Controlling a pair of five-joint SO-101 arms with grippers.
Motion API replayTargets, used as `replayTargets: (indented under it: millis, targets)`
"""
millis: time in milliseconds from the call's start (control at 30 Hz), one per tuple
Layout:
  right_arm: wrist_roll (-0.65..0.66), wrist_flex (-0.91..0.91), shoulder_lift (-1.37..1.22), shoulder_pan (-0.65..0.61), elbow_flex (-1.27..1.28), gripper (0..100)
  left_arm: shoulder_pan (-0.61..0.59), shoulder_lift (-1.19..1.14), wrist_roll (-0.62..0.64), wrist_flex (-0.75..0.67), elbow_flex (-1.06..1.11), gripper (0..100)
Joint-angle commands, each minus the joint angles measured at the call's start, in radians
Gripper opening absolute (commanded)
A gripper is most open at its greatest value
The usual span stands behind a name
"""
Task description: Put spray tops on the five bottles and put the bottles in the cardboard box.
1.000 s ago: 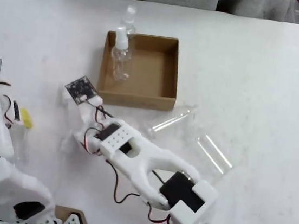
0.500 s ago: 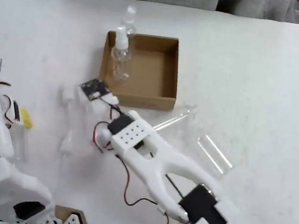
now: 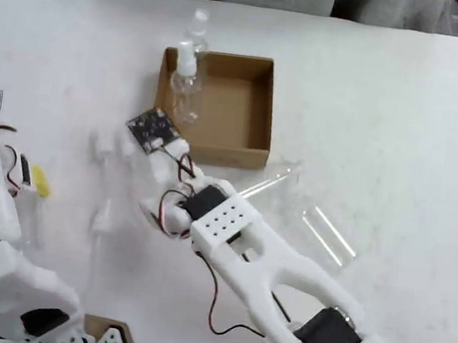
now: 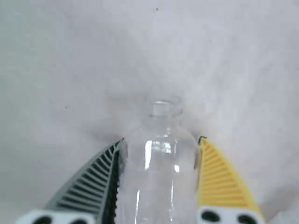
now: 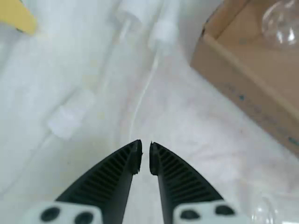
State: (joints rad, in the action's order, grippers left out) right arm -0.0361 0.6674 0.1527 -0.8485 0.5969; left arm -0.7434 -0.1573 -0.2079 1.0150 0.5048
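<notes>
My left gripper [image 4: 159, 144] is shut on a clear bottle [image 4: 159, 177] whose neck is open and bears no spray top; in the high view its yellow finger [image 3: 40, 180] stands at the table's left. My right gripper [image 5: 145, 156] hovers shut and empty over the table, just short of the cardboard box [image 5: 247, 88]. Loose spray tops [image 5: 70, 119] [image 5: 163, 28] lie beyond its tips, and in the high view spray tops [image 3: 102, 148] [image 3: 102, 219] lie left of the right arm. One capped bottle [image 3: 184, 91] lies in the box [image 3: 215, 149].
Another capped bottle [image 3: 198, 25] stands at the back inside the box. Two clear bottles [image 3: 265, 184] [image 3: 326, 234] lie on their sides right of the right arm. The far right of the table is open.
The right arm has swung right and toward the box's front wall, uncovering the spray tops it stood over. The left arm and its bottle have kept still.
</notes>
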Motion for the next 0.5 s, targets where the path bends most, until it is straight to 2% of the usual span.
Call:
replayTargets:
  millis: [0,200,467]
  targets:
    - [0.009,-0.117,-0.028,0.005,-0.094,1.8,0.008,-0.013,-0.009,-0.029,0.012,8]
    - [-0.110,-0.194,-0.237,-0.015,-0.278,1.8,0.008,-0.013,-0.008,-0.029,0.012,8]
    - [-0.114,-0.185,-0.521,-0.018,-0.545,1.8,0.008,-0.013,-0.009,-0.029,0.012,8]
